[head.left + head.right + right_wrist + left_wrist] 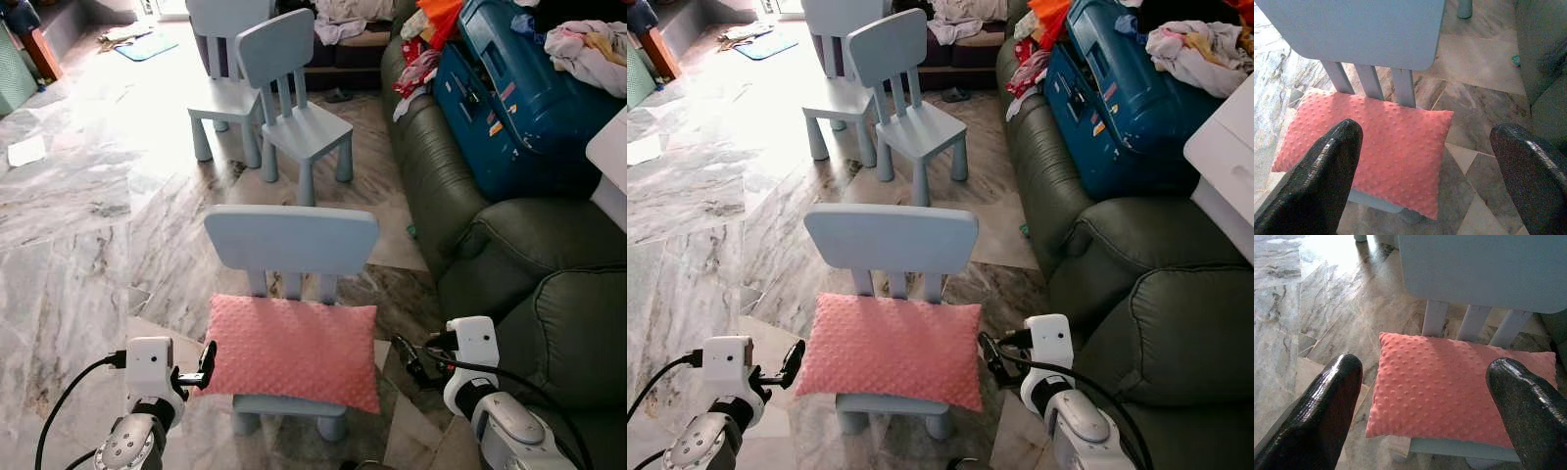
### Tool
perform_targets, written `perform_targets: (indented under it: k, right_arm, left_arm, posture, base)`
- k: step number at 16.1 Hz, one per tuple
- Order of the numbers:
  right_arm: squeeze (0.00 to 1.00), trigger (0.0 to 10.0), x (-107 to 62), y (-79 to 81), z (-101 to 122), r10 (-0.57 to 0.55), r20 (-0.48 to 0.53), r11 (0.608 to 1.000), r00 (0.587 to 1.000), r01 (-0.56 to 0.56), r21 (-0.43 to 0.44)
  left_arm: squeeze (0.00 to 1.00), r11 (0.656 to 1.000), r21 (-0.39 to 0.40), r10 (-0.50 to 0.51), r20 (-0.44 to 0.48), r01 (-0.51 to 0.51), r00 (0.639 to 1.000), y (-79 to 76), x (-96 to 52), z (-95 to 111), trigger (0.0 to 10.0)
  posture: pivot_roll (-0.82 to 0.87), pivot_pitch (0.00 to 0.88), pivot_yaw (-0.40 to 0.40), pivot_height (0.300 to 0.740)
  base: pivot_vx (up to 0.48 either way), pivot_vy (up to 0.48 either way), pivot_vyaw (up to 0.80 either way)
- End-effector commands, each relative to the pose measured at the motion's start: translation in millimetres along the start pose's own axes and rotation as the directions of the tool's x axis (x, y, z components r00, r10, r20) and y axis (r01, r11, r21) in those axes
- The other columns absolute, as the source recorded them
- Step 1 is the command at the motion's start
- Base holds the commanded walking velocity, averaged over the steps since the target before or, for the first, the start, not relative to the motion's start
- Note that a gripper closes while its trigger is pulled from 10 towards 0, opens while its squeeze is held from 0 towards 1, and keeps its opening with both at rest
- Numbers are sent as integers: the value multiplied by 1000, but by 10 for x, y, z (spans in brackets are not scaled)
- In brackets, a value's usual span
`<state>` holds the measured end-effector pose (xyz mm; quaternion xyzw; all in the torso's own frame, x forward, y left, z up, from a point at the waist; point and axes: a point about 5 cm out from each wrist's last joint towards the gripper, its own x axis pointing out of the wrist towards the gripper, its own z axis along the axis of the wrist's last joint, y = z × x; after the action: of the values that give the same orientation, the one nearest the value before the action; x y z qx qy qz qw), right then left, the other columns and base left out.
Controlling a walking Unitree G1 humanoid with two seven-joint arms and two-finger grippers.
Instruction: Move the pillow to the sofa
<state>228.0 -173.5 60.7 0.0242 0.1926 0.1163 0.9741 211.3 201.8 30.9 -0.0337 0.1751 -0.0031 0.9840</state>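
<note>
Lying flat on the seat of a pale blue child's chair (291,240), a pink dotted pillow (292,351) is being shown, its edges overhanging the seat. Open marble floor (88,225) is being seen to the left; the dark green sofa (534,294) is standing just to the right. The left end effector (203,367) and right end effector (409,360) are being held wide open beside the pillow's two ends, gripping nothing.

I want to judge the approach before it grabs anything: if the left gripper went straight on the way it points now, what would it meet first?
Most likely the pink pillow on the light blue chair. The left gripper, open, points at the pillow's near left edge. Depth is hard to judge, so it might skim the corner.
</note>
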Motion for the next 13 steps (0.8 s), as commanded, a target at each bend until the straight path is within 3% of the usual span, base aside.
perform_targets:
  k: [1, 8, 13]
  right_arm:
    - [0, 10000, -28, 10, 31, 6, 11, 1000, 1000, -6, -8]
    - [0, 10000, -12, 26, 41, 13, 14, 1000, 1000, -13, -8]
    - [0, 10000, -16, 40, 43, 20, 16, 1000, 1000, -19, -6]
  left_arm:
    - [0, 1000, 0, 10, -12, -10, 1000, 12, -32, -23, 10000]
    - [0, 1000, 4, 8, -7, -8, 1000, 5, -9, -5, 10000]
    - [0, 1000, 5, 7, -7, -7, 1000, 5, -10, -1, 10000]
  posture:
    - [-123, 175, -5, 740]
    - [-124, 174, -4, 732]
    - [-124, 180, -6, 691]
  base:
    - [0, 0, 0]
    - [0, 0, 0]
    - [0, 0, 0]
